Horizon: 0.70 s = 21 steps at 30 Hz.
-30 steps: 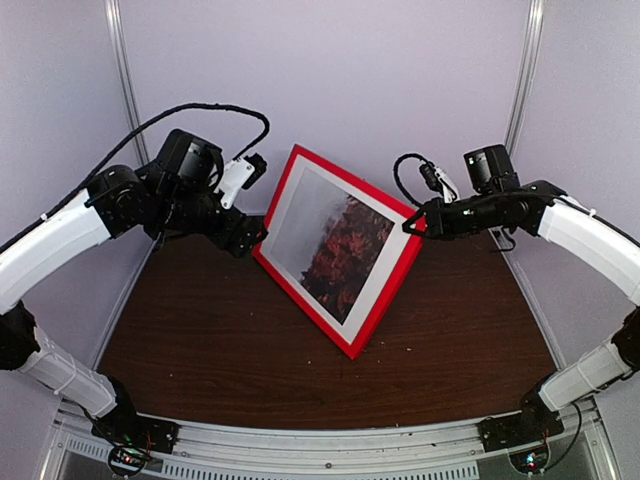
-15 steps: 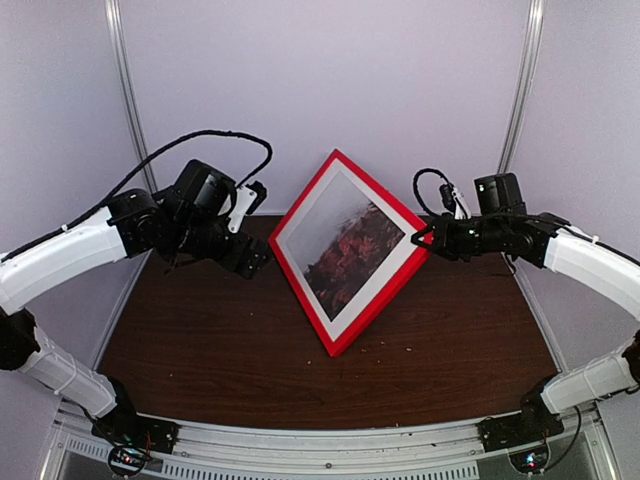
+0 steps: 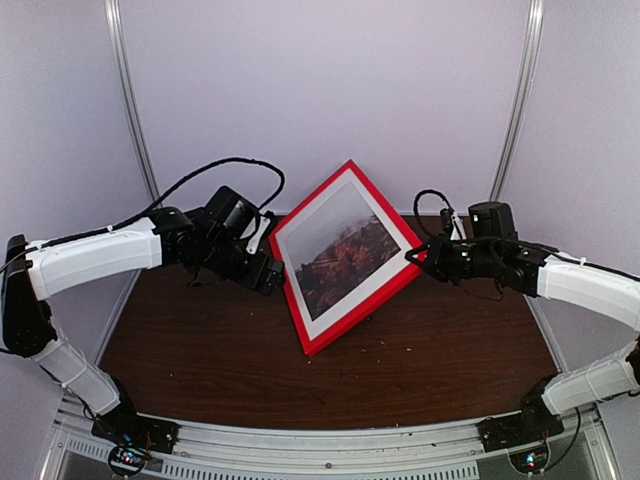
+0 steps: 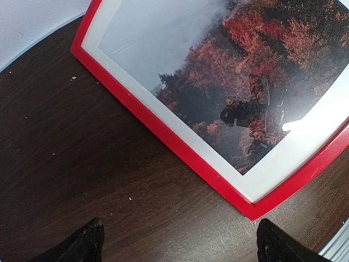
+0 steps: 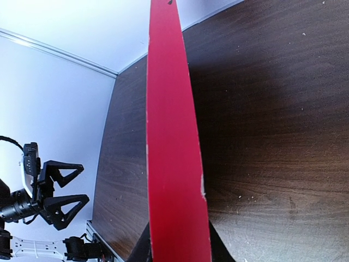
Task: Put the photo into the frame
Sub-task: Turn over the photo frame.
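Our right gripper [image 3: 418, 250] was closed narrowly on the right-hand corner of the frame [image 3: 345, 320]. In the right wrist view its fingers pinched the red rail [image 5: 172, 136] edge-on. That corner was raised, so the frame stood tilted with its front towards the overhead camera. Its lowest corner was down on the dark wooden table [image 3: 200, 350].

Our left gripper [image 3: 272, 275] hung with its jaws spread wide just beside the frame's left edge, gripping nothing. Its wrist view showed both fingertips [image 4: 90, 245] over bare tabletop, short of the red rail [image 4: 163, 128].

The photo [image 3: 340, 245] sat inside the frame within a white border, misty sky above and red foliage [image 4: 218, 71] below.
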Each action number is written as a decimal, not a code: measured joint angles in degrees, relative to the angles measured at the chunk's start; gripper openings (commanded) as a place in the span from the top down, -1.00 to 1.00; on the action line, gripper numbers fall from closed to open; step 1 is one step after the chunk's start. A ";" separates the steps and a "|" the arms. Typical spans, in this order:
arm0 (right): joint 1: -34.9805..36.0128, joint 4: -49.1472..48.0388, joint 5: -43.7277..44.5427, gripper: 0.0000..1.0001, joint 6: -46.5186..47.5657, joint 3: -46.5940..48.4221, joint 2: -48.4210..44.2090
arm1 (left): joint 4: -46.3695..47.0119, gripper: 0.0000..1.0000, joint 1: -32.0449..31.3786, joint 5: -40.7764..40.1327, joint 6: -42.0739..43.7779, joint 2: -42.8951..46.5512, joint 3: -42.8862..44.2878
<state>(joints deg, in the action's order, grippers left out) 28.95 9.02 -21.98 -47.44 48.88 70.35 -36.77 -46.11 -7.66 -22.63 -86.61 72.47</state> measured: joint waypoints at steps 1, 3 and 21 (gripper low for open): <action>0.31 -1.09 0.33 0.65 -1.01 -1.07 -0.28 | 0.39 -0.95 0.00 0.48 -0.31 -0.31 -0.37; 0.90 -3.41 0.92 0.59 -2.97 -3.34 -0.90 | 1.40 -0.95 0.04 1.51 -0.92 -1.09 -0.98; 4.90 -10.73 5.18 0.29 -15.04 -23.21 -4.57 | 6.56 -0.94 0.68 5.84 -3.39 -5.33 -4.66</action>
<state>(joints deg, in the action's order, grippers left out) 33.85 -1.72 -16.80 -62.48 25.67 65.78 -30.22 -45.43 -1.83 -26.02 -91.94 67.81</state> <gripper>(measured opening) 0.354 0.972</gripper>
